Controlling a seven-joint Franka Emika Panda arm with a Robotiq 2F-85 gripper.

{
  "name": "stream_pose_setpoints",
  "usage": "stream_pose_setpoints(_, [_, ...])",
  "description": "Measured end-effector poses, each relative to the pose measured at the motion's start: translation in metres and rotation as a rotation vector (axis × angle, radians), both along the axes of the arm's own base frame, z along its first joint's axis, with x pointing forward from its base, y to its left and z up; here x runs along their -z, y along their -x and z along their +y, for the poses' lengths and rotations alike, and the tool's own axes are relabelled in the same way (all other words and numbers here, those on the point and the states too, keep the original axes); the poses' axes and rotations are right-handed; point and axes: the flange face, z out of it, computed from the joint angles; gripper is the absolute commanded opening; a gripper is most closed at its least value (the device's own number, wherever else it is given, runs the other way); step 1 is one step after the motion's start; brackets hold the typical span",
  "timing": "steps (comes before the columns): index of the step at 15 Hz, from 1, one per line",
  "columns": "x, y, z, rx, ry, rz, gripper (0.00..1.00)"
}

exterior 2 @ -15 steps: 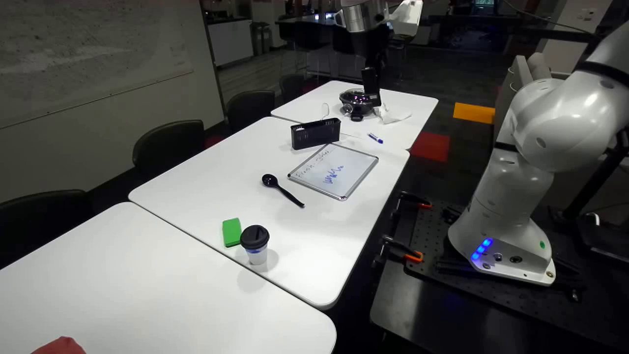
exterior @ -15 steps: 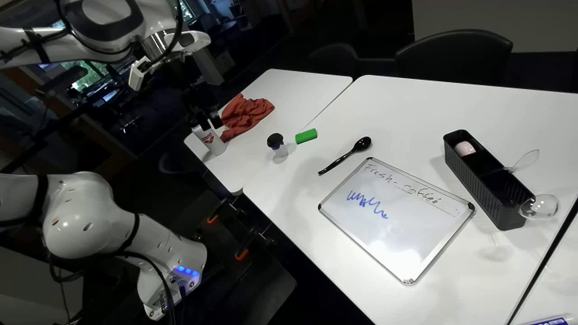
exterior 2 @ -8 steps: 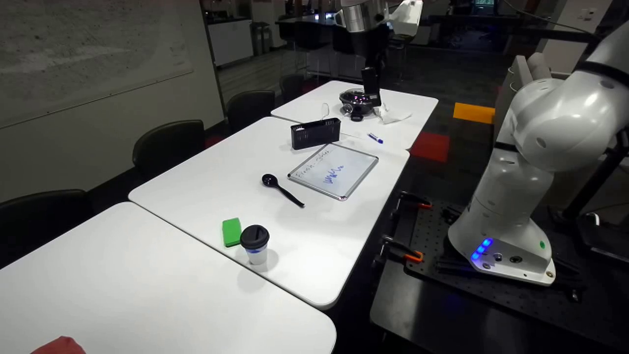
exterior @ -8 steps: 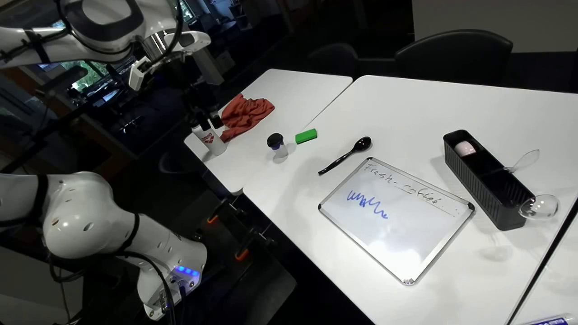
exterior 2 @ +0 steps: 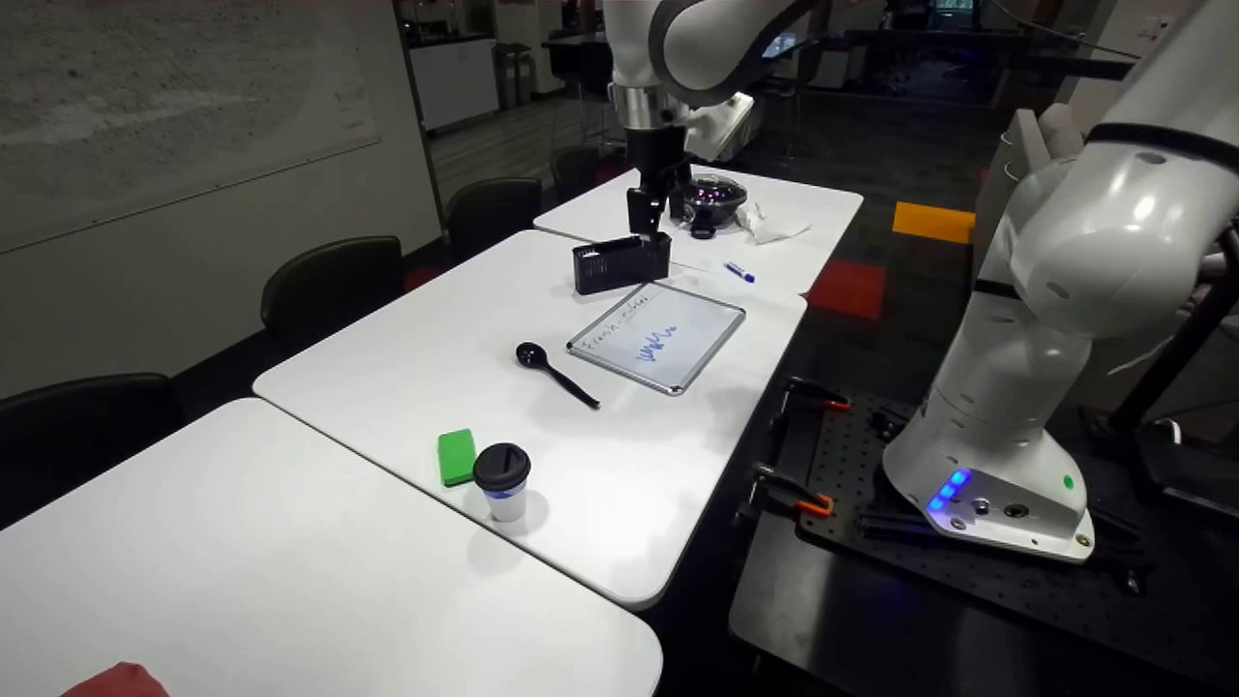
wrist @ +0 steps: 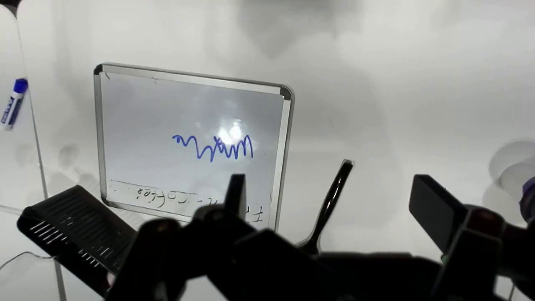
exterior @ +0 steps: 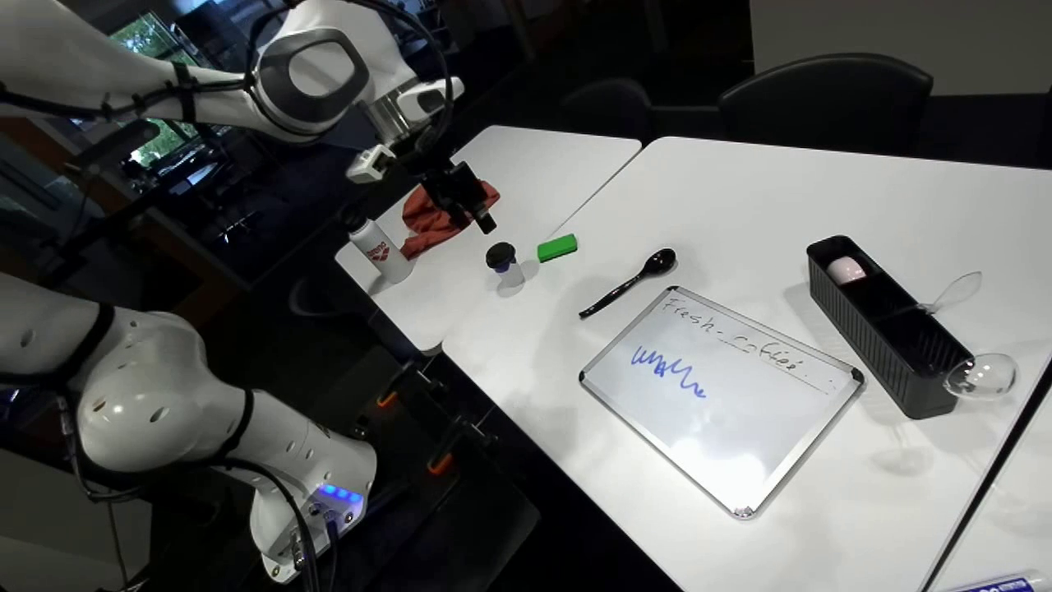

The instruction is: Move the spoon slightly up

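I have gripper [wrist: 335,201] above table [exterior: 530,378], jaws spread wide; spoon [wrist: 331,200] lies on table just beside whiteboard [exterior: 723,419]. In wrist view I see handle between jaws, bowl end behind gripper. Whole spoon visible in both exterior views.

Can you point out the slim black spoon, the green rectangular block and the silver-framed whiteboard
Slim black spoon [exterior 2: 562,378], in an exterior view: on the handle.
Green rectangular block [exterior 2: 456,456], in an exterior view: on the top face.
Silver-framed whiteboard [wrist: 190,123], in the wrist view: on the writing surface.
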Motion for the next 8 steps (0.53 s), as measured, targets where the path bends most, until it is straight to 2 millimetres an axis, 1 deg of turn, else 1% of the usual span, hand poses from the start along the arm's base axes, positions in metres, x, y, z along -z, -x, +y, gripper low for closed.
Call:
stream_pose_setpoints(5, [0.084, -0.072, -0.009, 0.065, -0.052, -0.056, 1.00])
stream_pose_setpoints(8, [0.130, -0.105, -0.014, 0.102, -0.048, -0.023, 1.00])
